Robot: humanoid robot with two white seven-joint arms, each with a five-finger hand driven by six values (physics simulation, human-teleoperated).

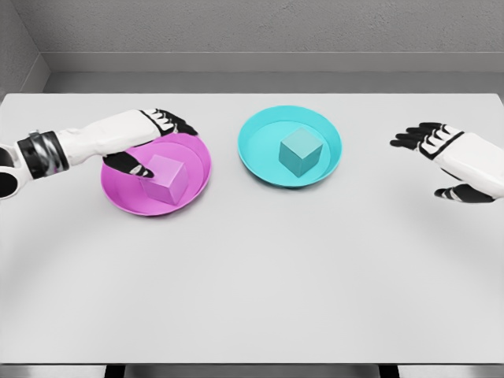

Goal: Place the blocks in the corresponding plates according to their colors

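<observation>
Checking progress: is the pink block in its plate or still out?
In. The pink block sits inside the pink plate, with the left hand at it.

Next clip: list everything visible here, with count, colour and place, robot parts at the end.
Table: one, light grey, fills most of the view.
Pink plate: one, magenta, left of centre on the table.
Pink block: one, magenta, inside the pink plate.
Cyan plate: one, turquoise, right of the pink plate, just apart from it.
Cyan block: one, turquoise, inside the cyan plate.
Wall: grey, behind the table.
Left hand: one, white and black, over the pink plate, fingers around the pink block; whether it grips cannot be told.
Right hand: one, white and black, above the table's right side, fingers spread, holding nothing.
</observation>
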